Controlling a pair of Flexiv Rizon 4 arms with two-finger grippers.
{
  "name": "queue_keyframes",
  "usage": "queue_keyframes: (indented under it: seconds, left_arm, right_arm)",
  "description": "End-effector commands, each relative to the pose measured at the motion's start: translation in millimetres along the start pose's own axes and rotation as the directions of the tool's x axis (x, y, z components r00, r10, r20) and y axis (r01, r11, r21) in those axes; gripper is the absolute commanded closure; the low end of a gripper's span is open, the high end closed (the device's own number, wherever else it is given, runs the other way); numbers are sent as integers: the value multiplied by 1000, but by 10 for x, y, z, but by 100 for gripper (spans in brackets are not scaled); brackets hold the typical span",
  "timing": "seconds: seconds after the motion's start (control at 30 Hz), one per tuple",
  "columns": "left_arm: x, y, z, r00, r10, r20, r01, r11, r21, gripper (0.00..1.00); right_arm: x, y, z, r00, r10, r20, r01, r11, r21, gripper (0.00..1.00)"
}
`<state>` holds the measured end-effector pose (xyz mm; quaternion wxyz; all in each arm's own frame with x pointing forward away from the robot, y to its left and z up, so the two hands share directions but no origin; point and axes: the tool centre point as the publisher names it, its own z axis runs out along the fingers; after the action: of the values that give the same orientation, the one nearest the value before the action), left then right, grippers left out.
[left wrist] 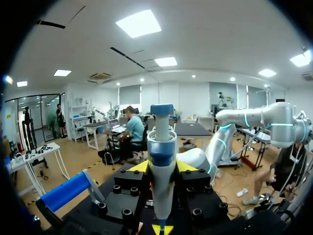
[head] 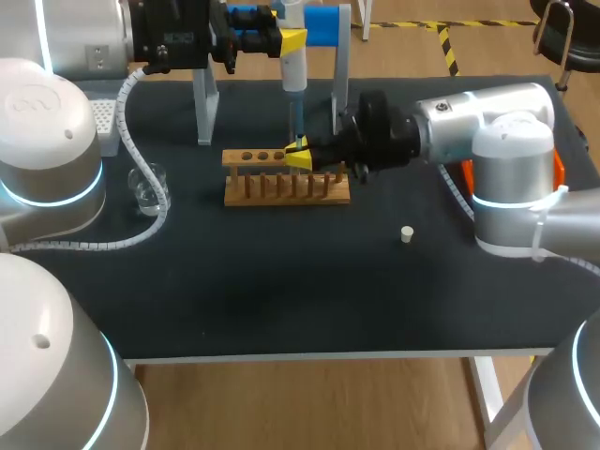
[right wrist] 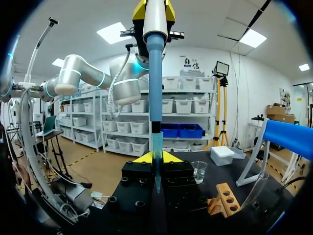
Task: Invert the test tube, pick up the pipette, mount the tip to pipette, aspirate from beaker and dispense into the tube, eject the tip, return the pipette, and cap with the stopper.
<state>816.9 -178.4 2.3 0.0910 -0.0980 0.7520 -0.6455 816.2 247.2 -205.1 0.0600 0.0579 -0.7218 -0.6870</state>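
Left gripper (left wrist: 162,167) pinches the pipette (head: 293,70) upright over the rack (head: 286,192), well inside table (head: 281,300) edges.

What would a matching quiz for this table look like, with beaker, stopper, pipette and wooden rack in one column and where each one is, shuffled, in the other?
Things:
1. beaker
2. stopper
3. pipette
4. wooden rack

Places:
A. held upright in the left gripper
B. mid-table, right at the right gripper
C. alone on the table, right of the rack
D. on the table, left of the rack

Pairs: 1-D, 2-C, 3-A, 4-B
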Motion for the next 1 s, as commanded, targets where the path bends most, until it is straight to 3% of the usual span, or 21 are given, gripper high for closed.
queue_keyframes:
  seconds: [0.03,0.43,1.0]
  left_arm:
    - [1,19,-12,1000,0,-2,0,1000,-2,100]
    - [1,19,-12,1000,0,-2,0,1000,-2,100]
    - [1,19,-12,1000,0,-2,0,1000,-2,100]
  right_arm:
    - [-2,30,5,1000,-1,3,1,1000,7,100]
    - [-37,-7,-20,1000,-4,26,3,999,49,100]
    - [-9,-34,-4,1000,-1,16,1,999,33,100]
